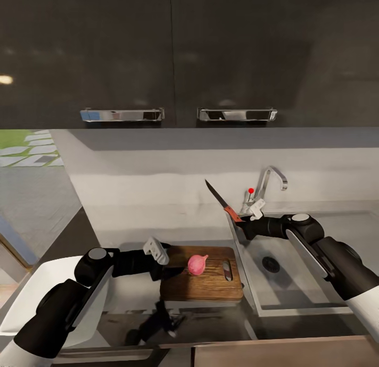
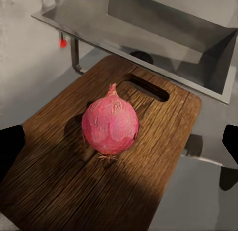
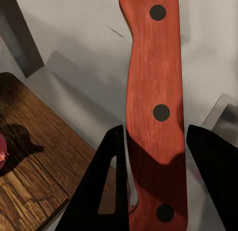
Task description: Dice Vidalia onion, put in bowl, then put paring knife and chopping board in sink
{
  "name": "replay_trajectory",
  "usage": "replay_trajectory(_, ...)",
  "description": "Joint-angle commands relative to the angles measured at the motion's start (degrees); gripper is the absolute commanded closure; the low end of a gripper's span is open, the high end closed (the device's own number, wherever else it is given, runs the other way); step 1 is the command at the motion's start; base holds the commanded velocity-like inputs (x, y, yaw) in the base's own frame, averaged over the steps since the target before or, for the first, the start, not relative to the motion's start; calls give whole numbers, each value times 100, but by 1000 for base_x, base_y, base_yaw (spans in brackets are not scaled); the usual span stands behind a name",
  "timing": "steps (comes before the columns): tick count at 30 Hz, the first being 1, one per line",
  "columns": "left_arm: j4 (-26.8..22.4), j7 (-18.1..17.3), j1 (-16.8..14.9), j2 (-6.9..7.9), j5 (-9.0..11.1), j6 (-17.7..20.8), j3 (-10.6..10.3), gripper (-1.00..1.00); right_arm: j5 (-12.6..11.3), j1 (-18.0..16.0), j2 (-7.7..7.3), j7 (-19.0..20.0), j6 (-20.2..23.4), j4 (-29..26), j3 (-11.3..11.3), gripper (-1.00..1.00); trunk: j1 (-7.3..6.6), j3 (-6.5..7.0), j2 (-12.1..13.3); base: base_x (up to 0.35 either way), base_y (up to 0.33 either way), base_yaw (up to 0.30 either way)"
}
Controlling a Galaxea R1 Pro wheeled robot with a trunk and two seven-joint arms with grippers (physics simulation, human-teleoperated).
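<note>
Pink Vidalia onion [image 1: 197, 264] upright at centre frame on the chopping board [image 1: 205, 283], itself flat on the grey desk [image 1: 121, 298] just left of the sink [image 1: 295, 283]. Left hand [image 1: 167, 261] spread apart beside the onion. Right hand [image 1: 243, 226] clamped on the paring knife [image 1: 222, 201], blade raised toward upper left above the sink's edge.

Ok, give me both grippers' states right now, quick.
Left gripper: open, fingers either side of the onion on the chopping board, not gripping it.
Right gripper: shut on the paring knife, held up above the counter.
</note>
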Motion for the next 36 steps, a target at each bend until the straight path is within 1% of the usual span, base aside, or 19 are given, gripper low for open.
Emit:
replay_trajectory(1,7,10,-5,14,38,42,-1,-100,-26,-8,0,-4,29,-4,7,100,4,-13,-13,0,0,0)
replay_trajectory(5,18,65,-5,29,7,15,35,-100,-26,-8,10,-4,28,-5,10,100,4,-13,-13,0,0,0)
replay_trajectory(6,18,106,-7,21,-28,11,42,-100,-26,-8,10,-3,28,-5,11,100,4,-13,-13,0,0,0)
replay_trajectory(9,11,359,-10,-6,-229,-9,55,-100,-26,-8,11,-4,28,-6,12,100,4,-13,-13,0,0,0)
replay_trajectory(11,10,455,-12,-28,-314,-62,54,-100,-26,-8,11,-4,28,-6,10,100,4,-13,-13,0,0,0)
replay_trajectory(14,13,511,-12,-99,-372,-189,54,-100,-23,-8,12,-7,28,-7,9,100,4,-13,-13,0,0,0)
replay_trajectory(15,10,517,-12,-108,-381,-230,53,-100,-23,-8,12,-8,28,-7,9,100,4,-13,-13,0,0,0)
replay_trajectory(16,7,532,-13,-142,-402,-416,53,-100,-19,-8,12,-12,28,-4,8,100,4,-13,-13,0,0,0)
replay_trajectory(20,21,544,-13,-211,-411,-489,36,-100,-18,-8,12,-24,21,-3,13,100,4,-13,-13,0,0,0)
replay_trajectory(23,19,546,-12,-229,-412,-504,21,-100,0,-8,12,-43,17,-2,19,100,4,-13,-13,0,0,0)
replay_trajectory(26,18,541,-14,-238,-413,-506,17,-100,41,-8,12,-273,15,-5,29,100,4,-13,-13,0,0,0)
replay_trajectory(29,17,536,-12,-241,-412,-500,14,-100,53,-8,12,-415,-2,-8,22,100,4,-13,-13,0,0,0)
replay_trajectory(31,18,525,-12,-249,-408,-492,-6,-100,99,-8,6,-501,-91,-6,44,100,4,-13,-13,0,0,0)
replay_trajectory(32,18,524,-13,-253,-408,-491,-13,-100,137,-8,4,-512,-100,-5,45,100,4,-13,-13,0,0,0)
replay_trajectory(33,18,524,-13,-262,-408,-490,-31,-100,269,-8,-6,-532,-116,-5,47,100,4,-13,-13,0,0,0)
replay_trajectory(34,17,526,-12,-266,-410,-486,-50,-100,486,-8,-12,-553,-129,-7,39,100,4,-13,-13,0,0,0)
replay_trajectory(35,19,527,-12,-268,-410,-485,-59,-100,626,-8,-15,-561,-136,-9,35,100,4,-13,-13,0,0,0)
replay_trajectory(36,23,531,-12,-268,-408,-483,-84,-100,1160,-8,-19,-580,-170,-86,42,100,4,-13,-13,0,0,0)
